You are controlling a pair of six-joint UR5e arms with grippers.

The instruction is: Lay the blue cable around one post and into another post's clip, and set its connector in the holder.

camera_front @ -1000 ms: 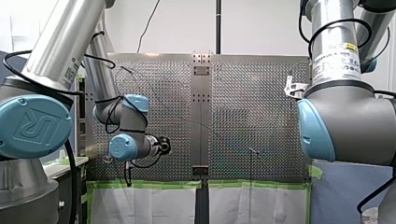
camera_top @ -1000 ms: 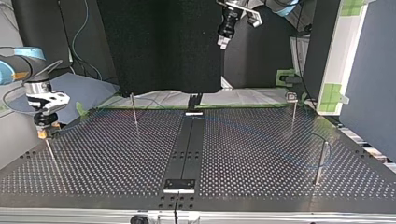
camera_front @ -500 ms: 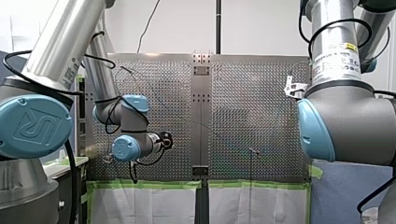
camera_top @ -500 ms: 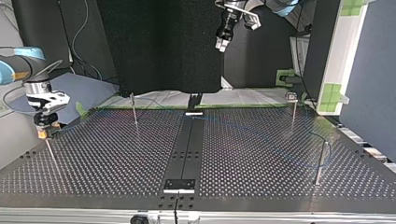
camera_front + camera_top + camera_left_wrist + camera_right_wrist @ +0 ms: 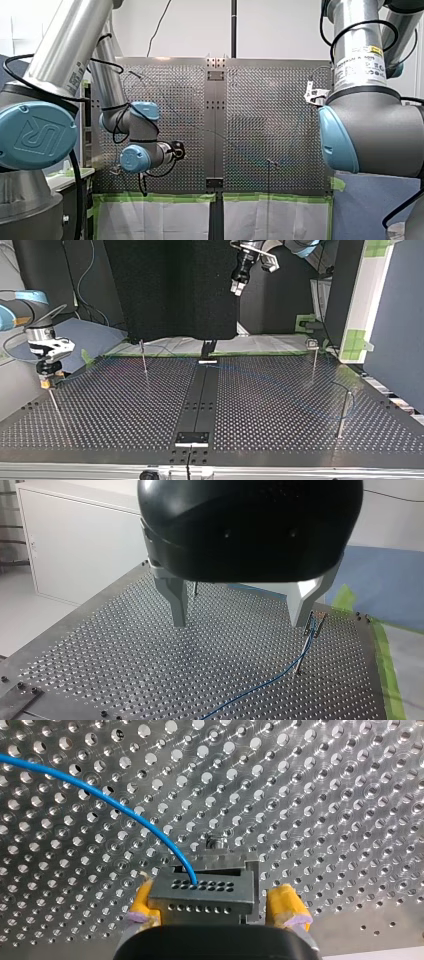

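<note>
two robot arms work over a dark perforated table (image 5: 125, 410). in the top view my right gripper (image 5: 46, 381) stands low at the view's left, right at the top of a thin upright post (image 5: 54, 405) near the table's edge. its wrist view shows the grey connector (image 5: 205, 892) between its yellow pads (image 5: 287, 906): one pad touches the connector's side and the other stands off by a thin dark gap, so this gripper is released around the connector, not clamped on it. the blue cable (image 5: 125, 813) enters a hole in the connector's face and curves away over the perforated surface. whether the connector sits in a holder cannot be told.

my left gripper (image 5: 239, 287) hangs high above the table at the top view's upper middle, well apart from everything. in its wrist view its two metal fingers (image 5: 177, 602) are spread wide with nothing between them. beyond one finger the cable runs up a slim clip post (image 5: 310, 640) to the clip at its top, and trails away across the table
</note>
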